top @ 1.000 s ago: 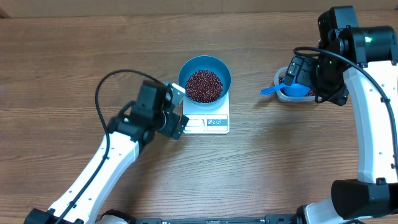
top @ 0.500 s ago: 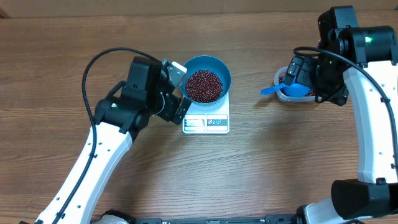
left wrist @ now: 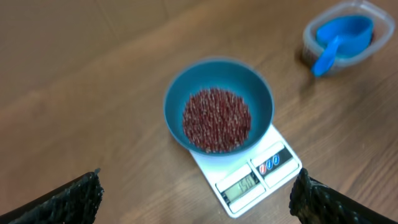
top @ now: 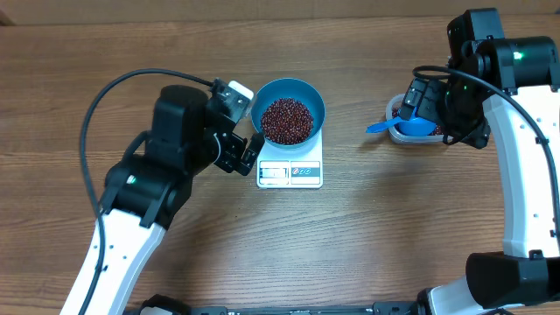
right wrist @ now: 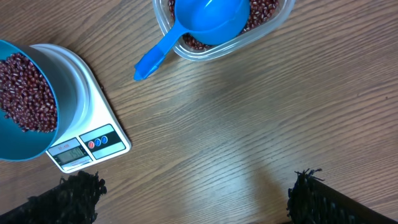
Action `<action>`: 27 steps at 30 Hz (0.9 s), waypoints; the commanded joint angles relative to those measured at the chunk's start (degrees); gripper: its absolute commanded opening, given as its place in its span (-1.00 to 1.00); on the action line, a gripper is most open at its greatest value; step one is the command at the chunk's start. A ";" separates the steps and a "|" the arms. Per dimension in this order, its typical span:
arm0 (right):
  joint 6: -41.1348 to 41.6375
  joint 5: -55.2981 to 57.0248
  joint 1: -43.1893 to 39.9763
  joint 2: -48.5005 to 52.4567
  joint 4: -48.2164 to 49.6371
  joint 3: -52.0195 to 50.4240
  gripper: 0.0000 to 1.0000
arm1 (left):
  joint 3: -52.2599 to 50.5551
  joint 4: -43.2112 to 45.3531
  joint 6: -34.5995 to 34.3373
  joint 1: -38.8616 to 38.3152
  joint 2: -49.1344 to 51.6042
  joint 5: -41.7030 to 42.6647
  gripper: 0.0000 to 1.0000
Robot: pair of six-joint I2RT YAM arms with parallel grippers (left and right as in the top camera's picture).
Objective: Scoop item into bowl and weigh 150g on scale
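The blue bowl stands on the white scale, filled with a heap of red-brown beans. My left gripper hovers just left of the bowl, open and empty. In the left wrist view the bowl, beans and scale lie ahead of the wide-open left gripper; the display digits are blurred. My right gripper is open over bare wood, high above the table. From there the bowl and scale show at the left.
A clear plastic tub with more beans holds a blue handled scoop, its handle sticking out toward the scale. In the overhead view the scoop lies under the right wrist, at the right of the table.
My left arm has risen, its gripper staying open beside the bowl. The right arm, bowl and scale have not moved.
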 commanded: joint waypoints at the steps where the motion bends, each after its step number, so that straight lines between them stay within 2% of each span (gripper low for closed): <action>1: -0.87 -0.07 -0.28 -1.09 0.15 1.07 1.00 | 1.70 2.36 -0.39 0.37 -4.46 0.37 0.99; 9: -0.87 -0.09 -0.28 -1.09 0.15 1.07 1.00 | 1.66 6.64 -0.02 2.25 -12.02 -0.42 0.99; 17: -0.87 -0.09 -0.28 -1.09 0.15 1.07 1.00 | 0.35 9.62 0.28 11.02 -21.07 3.69 0.99; 21: -0.87 -0.09 -0.28 -1.09 0.15 1.07 1.00 | -4.57 16.94 1.64 14.08 -26.18 5.49 0.99; 27: -0.87 -0.07 -0.28 -1.09 0.15 1.07 1.00 | -18.86 34.40 1.68 15.56 -35.52 7.56 0.99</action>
